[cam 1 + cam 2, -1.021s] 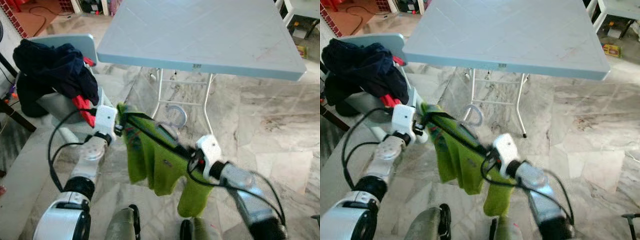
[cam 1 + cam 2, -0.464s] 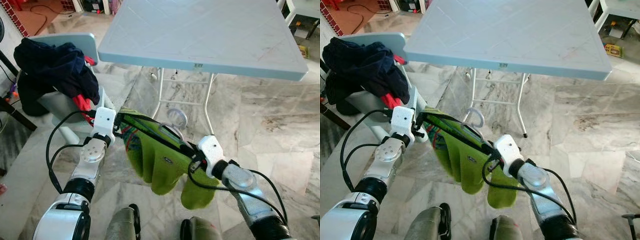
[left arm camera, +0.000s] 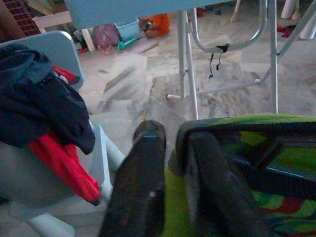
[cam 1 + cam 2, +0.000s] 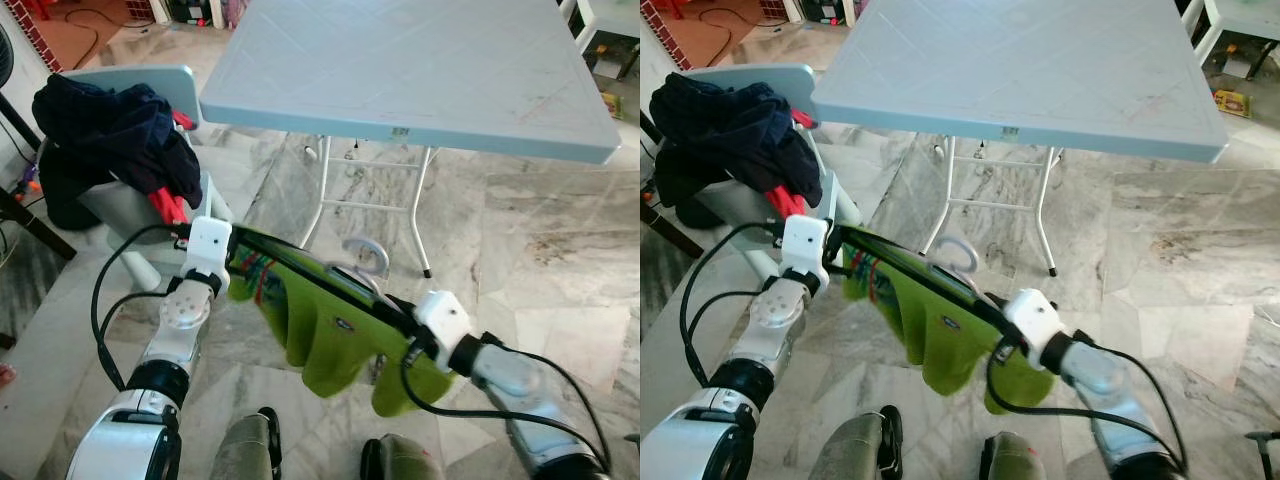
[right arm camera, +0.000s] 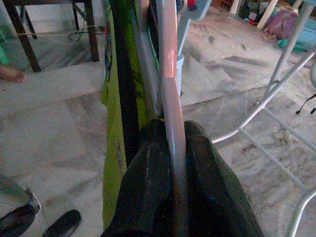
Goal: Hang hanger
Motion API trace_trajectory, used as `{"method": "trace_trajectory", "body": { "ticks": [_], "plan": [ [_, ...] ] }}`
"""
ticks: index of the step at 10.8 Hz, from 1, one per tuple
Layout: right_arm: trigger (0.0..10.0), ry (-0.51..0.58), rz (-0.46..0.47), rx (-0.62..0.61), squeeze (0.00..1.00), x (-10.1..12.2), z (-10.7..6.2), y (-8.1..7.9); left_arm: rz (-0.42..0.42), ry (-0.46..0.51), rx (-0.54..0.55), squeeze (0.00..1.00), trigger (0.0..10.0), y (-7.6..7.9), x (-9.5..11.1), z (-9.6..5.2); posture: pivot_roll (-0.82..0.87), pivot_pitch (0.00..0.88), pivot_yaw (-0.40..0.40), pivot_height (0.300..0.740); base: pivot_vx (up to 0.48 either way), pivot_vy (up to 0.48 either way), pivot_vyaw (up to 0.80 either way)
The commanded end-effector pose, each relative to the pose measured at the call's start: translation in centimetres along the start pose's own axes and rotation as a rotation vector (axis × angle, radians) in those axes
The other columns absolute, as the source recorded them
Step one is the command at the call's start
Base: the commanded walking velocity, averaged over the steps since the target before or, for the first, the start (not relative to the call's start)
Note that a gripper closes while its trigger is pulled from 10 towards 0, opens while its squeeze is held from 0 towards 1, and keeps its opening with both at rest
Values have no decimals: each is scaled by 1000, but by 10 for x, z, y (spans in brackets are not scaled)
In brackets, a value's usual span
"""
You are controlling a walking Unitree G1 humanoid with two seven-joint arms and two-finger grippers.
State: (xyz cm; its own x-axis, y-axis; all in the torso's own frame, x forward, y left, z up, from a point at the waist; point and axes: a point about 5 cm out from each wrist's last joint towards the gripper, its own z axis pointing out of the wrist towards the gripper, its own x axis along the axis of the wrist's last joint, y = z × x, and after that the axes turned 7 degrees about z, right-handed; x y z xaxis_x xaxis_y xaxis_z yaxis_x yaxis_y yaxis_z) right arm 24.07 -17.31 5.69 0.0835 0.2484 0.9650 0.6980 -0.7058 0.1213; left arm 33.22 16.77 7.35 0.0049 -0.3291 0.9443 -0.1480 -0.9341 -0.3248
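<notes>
Across the lower middle of the left eye frame, the hanger [image 4: 330, 290] with its green garment [image 4: 330, 340] was held level between the left claw [image 4: 232, 262] and right claw [image 4: 405, 325], the right one clamped on the hanger, the left one on the garment's edge, apparently so that the hook [image 4: 368, 255] was kept free for hanging, below the tabletop [image 4: 420, 80].

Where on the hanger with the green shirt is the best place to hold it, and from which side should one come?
Judging by its pose, the hanger is best held at its two shoulder ends, one end effector from each side. The bar lies level, the green shirt drapes below, and the hook stays free. The right end effector grips the hanger now, the left end effector only the shirt's cloth.
</notes>
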Motion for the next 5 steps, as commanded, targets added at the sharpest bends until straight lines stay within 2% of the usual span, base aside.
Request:
{"method": "trace_trajectory", "body": {
  "ticks": [1,2,3,5],
  "plan": [
    [10000,-175,37,-195,0,-32,-60,37,-73,-51,370,0,0,-81,-9,-15,-67,142,40,740,0,0,0],
    [10000,-229,-33,-220,0,-35,-77,50,-120,-60,381,0,0,-84,-11,-15,-71,141,43,740,0,0,0],
    [10000,-188,-16,-249,0,-28,-85,60,-178,-78,392,0,0,-85,-14,-16,-72,142,43,740,0,0,0],
    [10000,-56,34,-201,0,-3,-85,66,-304,-135,408,0,0,-81,-25,-18,-75,142,46,740,0,0,0]
  ]
}}
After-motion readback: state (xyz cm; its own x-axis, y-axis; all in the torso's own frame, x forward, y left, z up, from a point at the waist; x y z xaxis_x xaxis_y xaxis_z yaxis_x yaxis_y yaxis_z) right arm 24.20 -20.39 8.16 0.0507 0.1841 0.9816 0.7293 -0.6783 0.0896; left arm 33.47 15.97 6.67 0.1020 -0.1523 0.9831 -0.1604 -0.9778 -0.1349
